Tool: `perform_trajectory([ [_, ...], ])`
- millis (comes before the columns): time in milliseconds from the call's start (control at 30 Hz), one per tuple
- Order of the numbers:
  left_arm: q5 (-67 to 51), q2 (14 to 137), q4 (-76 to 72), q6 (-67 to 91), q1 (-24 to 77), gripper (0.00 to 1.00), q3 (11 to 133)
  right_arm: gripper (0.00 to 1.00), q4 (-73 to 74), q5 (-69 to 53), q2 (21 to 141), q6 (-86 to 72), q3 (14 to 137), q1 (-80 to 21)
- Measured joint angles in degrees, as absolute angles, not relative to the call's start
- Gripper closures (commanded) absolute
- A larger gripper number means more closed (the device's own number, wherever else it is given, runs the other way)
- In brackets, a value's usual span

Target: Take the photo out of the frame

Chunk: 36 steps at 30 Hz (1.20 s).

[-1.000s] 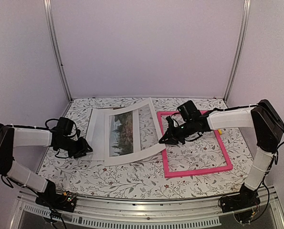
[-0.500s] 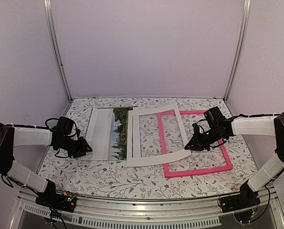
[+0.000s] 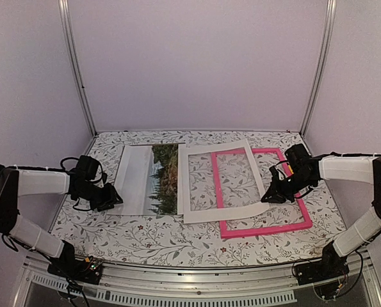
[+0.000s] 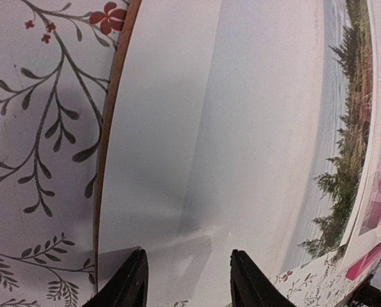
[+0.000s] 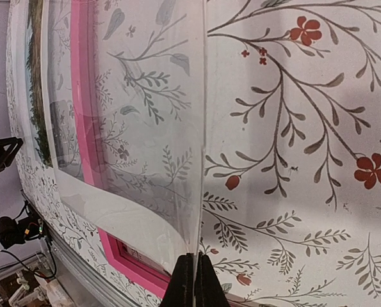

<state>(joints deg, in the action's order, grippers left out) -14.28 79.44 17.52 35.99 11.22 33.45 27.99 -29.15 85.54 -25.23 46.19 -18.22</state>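
At left | photo [image 3: 145, 180] flat by left fingers [image 4: 131, 281] | right fingers [image 5: 186, 281] pinch mat [image 3: 200, 214]

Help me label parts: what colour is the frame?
The frame is bright pink; the top external view shows it best.

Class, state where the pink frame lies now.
Top view: the pink frame lies flat, right of centre, its left side under the white mat.

No writing, label, brand, number or sign can be read in any of the views. The photo [image 3: 158, 180] carries only its landscape print inside a plain white border. The tablecloth [image 3: 177, 240] under the photo bears only a pattern of branches, leaves and small red flowers.
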Motion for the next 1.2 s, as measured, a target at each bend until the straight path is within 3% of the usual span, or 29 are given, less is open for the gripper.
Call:
perform_trajectory([
  [867,-13.6,78.2,20.8,36.0,11.1,0.54,34.1,1.0,32.7,-25.1,81.0,-23.1,45.4,-16.2],
  [1000,-13.6,77.8,21.4,36.0,11.1,0.53,34.2,0.84,33.1,-24.6,79.9,-23.2,45.4,-16.2],
  [1200,-13.7,77.7,21.8,36.0,11.1,0.52,34.7,0.53,33.5,-23.3,79.4,-24.0,45.4,-16.1],
])
